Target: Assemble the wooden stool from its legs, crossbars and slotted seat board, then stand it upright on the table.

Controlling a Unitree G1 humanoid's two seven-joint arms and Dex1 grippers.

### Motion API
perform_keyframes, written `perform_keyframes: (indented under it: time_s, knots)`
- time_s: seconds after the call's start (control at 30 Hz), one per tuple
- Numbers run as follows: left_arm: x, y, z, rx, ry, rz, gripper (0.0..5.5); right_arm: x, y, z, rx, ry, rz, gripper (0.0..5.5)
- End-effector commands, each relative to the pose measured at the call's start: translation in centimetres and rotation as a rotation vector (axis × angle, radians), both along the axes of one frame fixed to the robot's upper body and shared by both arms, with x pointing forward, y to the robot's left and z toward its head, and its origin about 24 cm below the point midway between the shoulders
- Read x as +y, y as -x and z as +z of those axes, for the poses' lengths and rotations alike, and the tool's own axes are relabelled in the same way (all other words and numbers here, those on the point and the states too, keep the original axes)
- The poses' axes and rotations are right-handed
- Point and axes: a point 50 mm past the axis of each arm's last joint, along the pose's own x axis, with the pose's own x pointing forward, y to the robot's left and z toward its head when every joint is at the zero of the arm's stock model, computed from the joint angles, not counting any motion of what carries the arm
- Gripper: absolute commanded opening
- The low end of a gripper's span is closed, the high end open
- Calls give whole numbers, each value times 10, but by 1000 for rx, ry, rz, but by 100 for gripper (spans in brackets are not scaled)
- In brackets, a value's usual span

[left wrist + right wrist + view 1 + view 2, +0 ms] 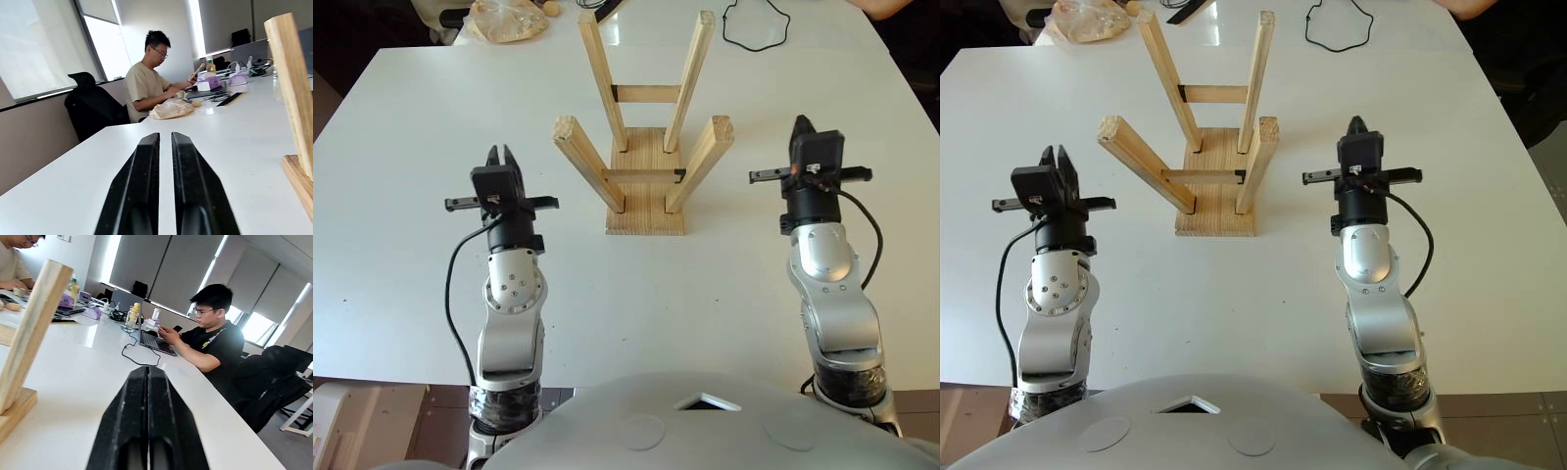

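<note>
The wooden stool (644, 147) rests upside down in the middle of the white table (411, 117). Its seat board (646, 217) lies flat and the four legs point up, joined by a far crossbar (647, 94) and a near crossbar (644, 176). My left gripper (502, 153) hovers to the stool's left, its fingers a narrow gap apart and holding nothing. The left wrist view has one leg (293, 88) just past the left gripper (165, 137). My right gripper (800, 123) sits to the stool's right, shut and holding nothing; the right wrist view has a leg (29, 333) beside the gripper (147, 368).
A clear bag of food (509, 20) lies at the table's back left. A black cable (754, 34) loops at the back right. Bare tabletop stretches on both sides of the stool and in front of it.
</note>
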Motion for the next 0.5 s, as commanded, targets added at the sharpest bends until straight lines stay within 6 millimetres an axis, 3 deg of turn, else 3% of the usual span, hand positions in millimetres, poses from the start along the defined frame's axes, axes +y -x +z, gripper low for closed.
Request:
perform_keyframes:
  time_s: [0.03,0.1,0.17,0.27,0.4,0.5]
  knots:
    - [-45,-6,7,3,28,-353,3,49,8,10,-8,-22,359,0]
    - [-97,5,9,41,-2,-813,3,87,24,16,-18,22,692,0]
    - [-110,11,8,92,11,-952,3,97,27,11,58,47,852,0]
    - [-109,8,10,105,-21,-997,3,96,24,6,137,73,926,0]
    - [-105,5,8,120,9,-959,3,93,21,3,172,46,894,0]
    - [-91,-3,11,99,25,-822,3,79,11,6,117,51,745,0]
